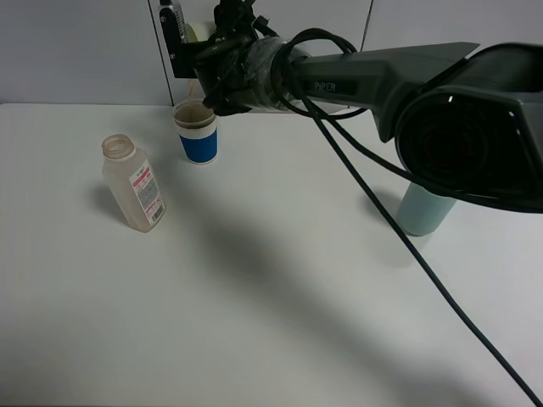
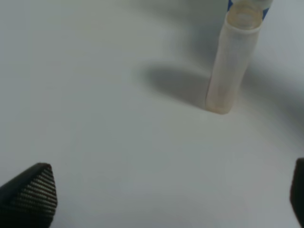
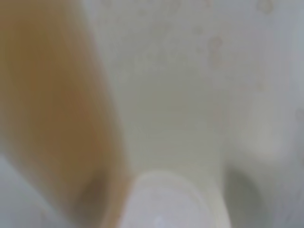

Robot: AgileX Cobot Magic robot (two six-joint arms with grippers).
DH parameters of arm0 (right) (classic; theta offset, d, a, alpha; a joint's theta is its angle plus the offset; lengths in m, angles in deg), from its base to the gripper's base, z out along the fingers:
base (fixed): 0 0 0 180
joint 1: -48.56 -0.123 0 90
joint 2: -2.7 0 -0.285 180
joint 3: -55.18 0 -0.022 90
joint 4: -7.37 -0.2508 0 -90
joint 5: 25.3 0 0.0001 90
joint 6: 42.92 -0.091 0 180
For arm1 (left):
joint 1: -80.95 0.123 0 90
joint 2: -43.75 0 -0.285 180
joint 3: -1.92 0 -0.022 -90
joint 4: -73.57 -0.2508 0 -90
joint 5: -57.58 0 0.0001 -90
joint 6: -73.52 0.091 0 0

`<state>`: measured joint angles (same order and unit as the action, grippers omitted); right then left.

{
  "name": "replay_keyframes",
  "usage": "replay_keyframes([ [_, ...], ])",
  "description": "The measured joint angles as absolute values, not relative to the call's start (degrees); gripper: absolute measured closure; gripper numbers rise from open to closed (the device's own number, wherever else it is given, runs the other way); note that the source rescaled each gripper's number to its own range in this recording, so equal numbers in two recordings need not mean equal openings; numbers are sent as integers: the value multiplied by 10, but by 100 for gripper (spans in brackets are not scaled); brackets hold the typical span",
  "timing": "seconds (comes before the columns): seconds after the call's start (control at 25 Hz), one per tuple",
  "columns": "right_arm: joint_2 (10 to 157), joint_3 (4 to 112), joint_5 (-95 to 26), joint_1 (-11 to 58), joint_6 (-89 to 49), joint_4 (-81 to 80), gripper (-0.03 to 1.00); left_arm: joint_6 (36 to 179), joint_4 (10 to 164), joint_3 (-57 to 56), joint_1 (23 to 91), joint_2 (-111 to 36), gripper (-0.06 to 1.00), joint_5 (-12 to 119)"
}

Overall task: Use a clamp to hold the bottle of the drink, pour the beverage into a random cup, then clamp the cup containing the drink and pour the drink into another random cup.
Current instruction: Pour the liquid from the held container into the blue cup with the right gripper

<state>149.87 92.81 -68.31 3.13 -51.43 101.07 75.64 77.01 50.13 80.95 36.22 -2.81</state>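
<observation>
The dark right arm (image 1: 441,102) fills the near right of the high view, its cable (image 1: 407,237) trailing across the white table (image 1: 271,322); it reaches over the middle towards the far left. Farthest left stands the bottle of the drink (image 1: 133,182), upright, uncapped, its label facing front; the left wrist view shows the same bottle (image 2: 230,66) well ahead of the left gripper (image 2: 164,199), whose two fingertips (image 2: 28,194) are spread wide at the frame edges with nothing between them. Just right of the bottle and farther back stands the blue-and-white cup (image 1: 197,134), upright, with brown liquid inside. Directly above it hangs the right gripper (image 1: 208,64), clenched on the pale yellow-green cup (image 1: 201,32), which is mostly hidden by the wrist; the right wrist view looks blurrily into that cup (image 3: 190,95), a brown streak of the beverage (image 3: 47,95) along one inner wall. Farthest right, a teal cup (image 1: 422,210) stands half hidden behind the arm.
</observation>
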Motion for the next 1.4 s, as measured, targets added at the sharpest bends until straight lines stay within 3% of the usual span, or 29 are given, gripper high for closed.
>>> replay_keyframes([
  [0.64, 1499, 928, -683, 31, -440, 1014, 94, 756, 770, 501, 809, 362, -5, -28],
  [1.4, 1497, 928, -670, 17, -447, 1059, 94, 756, 770, 501, 809, 362, -5, -28],
])
